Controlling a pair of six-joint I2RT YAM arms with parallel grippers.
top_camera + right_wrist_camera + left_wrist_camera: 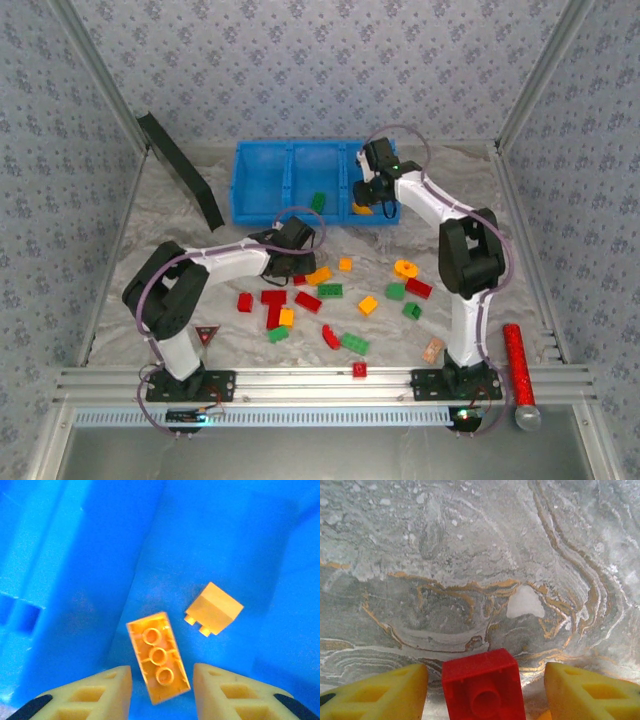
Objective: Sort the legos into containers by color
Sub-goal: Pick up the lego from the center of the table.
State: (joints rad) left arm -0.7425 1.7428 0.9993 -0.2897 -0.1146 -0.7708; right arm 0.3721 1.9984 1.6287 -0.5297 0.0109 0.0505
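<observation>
My left gripper (290,262) hangs low over the marbled table, open, its yellow fingers (395,690) on either side of a small red lego (482,687) with a gap on each side. The right gripper (372,205) is open over the right compartment of the blue tray (262,180). An orange lego (159,662) lies underside up between its fingertips, touching neither. A second orange lego (214,609) lies on the tray floor (75,555). A green lego (318,201) is in the middle compartment. Several red (244,302), green (330,290) and orange (368,305) legos are scattered on the table.
A black flat strip (180,170) leans at the back left. A red triangular sign (207,334) lies by the left arm's base, a tan block (433,350) by the right base. A red glittery cylinder (518,365) lies at the front right.
</observation>
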